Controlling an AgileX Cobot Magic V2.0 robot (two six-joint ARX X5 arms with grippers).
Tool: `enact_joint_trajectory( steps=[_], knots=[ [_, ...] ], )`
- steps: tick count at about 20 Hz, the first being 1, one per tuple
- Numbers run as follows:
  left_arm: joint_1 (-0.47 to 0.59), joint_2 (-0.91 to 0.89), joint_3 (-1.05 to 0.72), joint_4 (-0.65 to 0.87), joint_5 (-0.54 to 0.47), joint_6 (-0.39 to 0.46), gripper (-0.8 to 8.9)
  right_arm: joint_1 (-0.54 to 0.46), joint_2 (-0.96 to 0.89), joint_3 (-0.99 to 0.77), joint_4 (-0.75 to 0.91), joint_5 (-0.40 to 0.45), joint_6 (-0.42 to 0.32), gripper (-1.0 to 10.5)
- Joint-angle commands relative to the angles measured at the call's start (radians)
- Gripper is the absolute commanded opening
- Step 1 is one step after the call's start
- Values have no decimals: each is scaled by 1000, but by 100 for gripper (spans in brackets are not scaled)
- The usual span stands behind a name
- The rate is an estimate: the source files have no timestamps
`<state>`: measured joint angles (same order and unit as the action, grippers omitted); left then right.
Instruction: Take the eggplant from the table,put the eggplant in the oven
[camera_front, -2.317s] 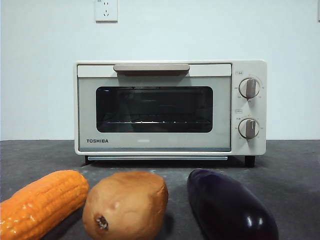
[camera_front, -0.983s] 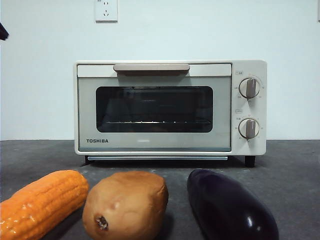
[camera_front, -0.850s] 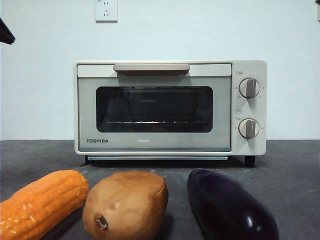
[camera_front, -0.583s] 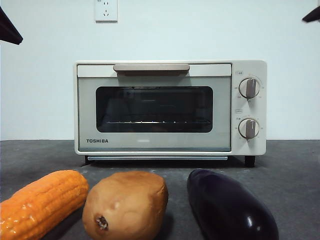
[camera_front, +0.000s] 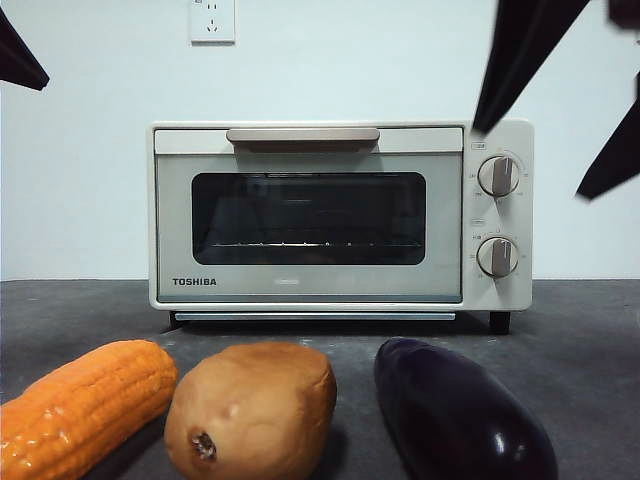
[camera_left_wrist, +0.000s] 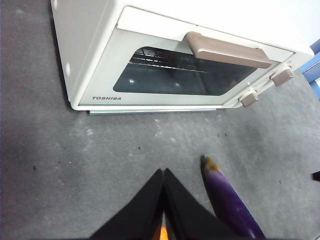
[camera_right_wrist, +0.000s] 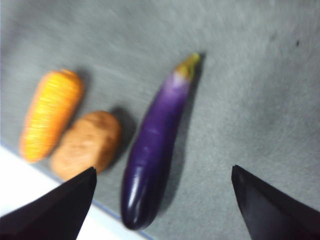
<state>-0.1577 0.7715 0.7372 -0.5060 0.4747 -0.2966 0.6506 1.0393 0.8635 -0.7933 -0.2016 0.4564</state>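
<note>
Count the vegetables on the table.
3, in a row in front of the cream toaster oven: orange ridged corn cob, brown lumpy potato in the middle, glossy dark purple eggplant. None look hidden.

We count one eggplant (camera_front: 460, 415), one potato (camera_front: 251, 410) and one corn cob (camera_front: 82, 405) on the table (camera_front: 580, 330). There's one oven (camera_front: 340, 215) with two knobs (camera_front: 498, 176), plus one wall socket (camera_front: 212, 20).
</note>
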Motion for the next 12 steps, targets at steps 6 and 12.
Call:
enact_joint_trajectory(
  steps=[6,12],
  knots=[
    [-3,7,23,5,-7,24,4,164,311,37,108,106,110,437],
    [-3,7,23,4,-7,25,4,201,481,42,190,129,121,423]
  ],
)
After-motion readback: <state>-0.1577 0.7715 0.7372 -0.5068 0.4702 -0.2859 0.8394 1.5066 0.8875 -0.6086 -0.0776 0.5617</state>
